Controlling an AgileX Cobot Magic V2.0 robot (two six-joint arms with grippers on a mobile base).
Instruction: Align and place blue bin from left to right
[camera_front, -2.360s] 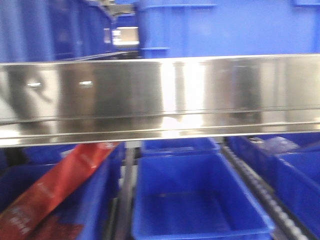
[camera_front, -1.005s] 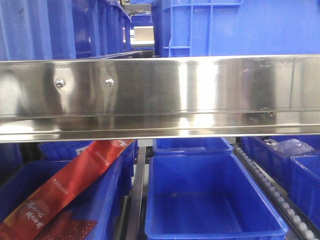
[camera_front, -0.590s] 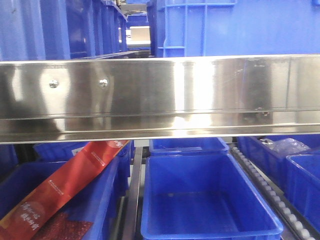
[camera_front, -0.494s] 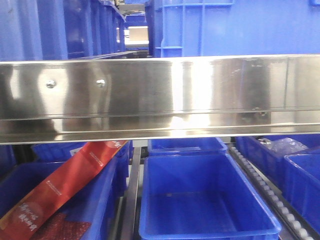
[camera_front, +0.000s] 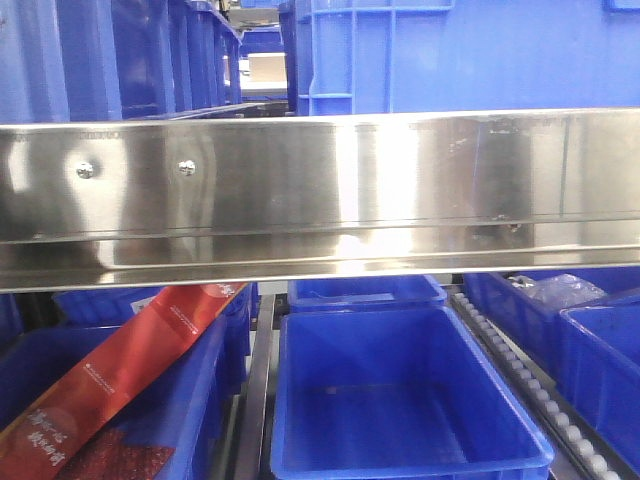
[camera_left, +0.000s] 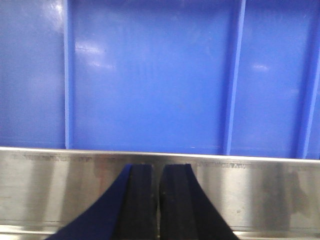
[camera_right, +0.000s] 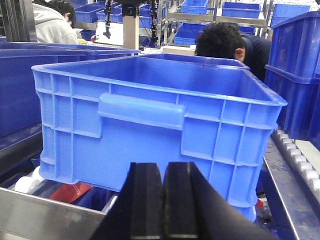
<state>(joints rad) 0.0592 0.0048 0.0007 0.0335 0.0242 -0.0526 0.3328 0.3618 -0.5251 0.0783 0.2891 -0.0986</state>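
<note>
Blue bin (camera_right: 155, 125) seemingly empty; red packet (camera_front: 120, 375) in neighbouring crate (camera_front: 200, 390).

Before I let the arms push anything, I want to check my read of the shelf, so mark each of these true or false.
1. Both grippers are shut with nothing between the pads. True: the left gripper and the right gripper show their pads pressed together, holding nothing.
2. The right gripper is touching the blue bin. False: the blue bin stands beyond it, apart from it.
3. The blue bin has a handle lip on the wall facing the right wrist camera. True.
4. The small bin below the steel rail holds a box. False: the small bin under the steel rail looks empty.
5. A red packet leans in the lower left bin. True: the red packet.
</note>
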